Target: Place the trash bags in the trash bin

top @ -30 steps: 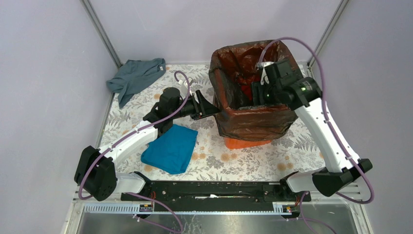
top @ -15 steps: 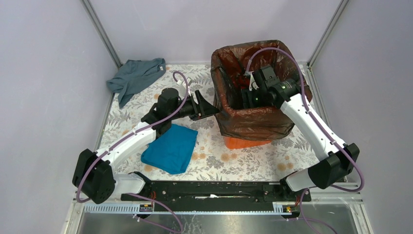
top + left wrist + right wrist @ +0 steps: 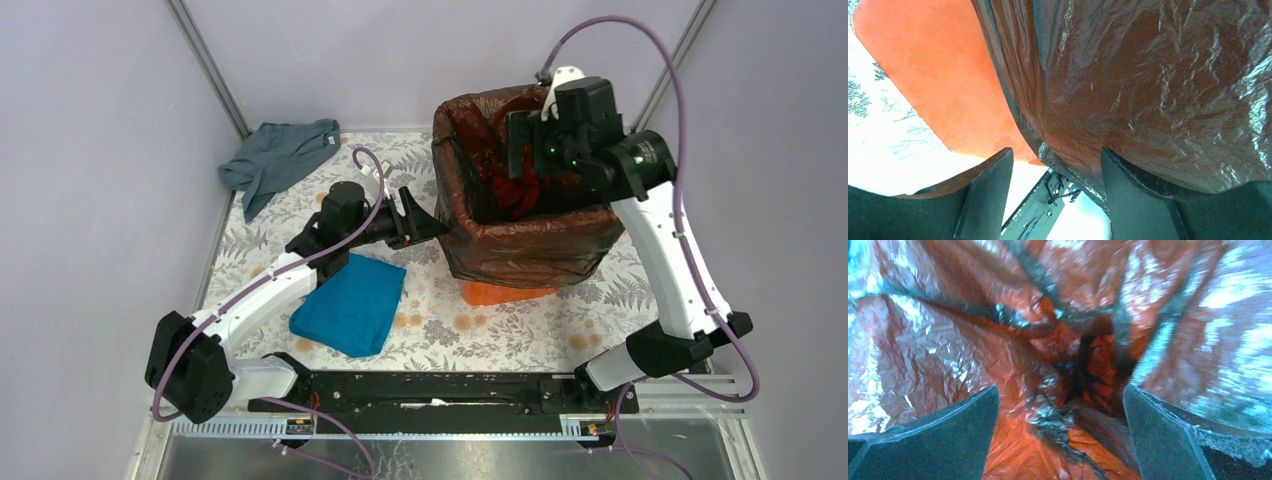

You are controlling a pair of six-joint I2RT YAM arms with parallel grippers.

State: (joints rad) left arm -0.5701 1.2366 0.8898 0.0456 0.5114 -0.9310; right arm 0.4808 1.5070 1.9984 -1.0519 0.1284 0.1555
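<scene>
orange square plastic trash bin point(image 3: 505, 293) far right, crinkled brown translucent trash bag point(image 3: 530, 245) lining it, my left gripper point(image 3: 1055, 160) spread at bag's outer wall, my right gripper point(image 3: 1060, 395) spread over opening

Orange trash bin point(image 3: 505, 293). Glossy brown trash bag point(image 3: 520, 250). Teal cloth point(image 3: 350, 305) near left, grey cloth point(image 3: 280, 155) far left. Table point(image 3: 480, 330) white, grey-and-tan floral print.

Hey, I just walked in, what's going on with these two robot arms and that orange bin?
The two arms are fitting a dark trash bag into the orange trash bin. The bag is already draped over the rim and hangs down the outside. The left pincer sits open at the bin's left side, jaws astride a fold of the bag. The right pincer hovers open over the opening, pointing down into the crumpled bag.
</scene>
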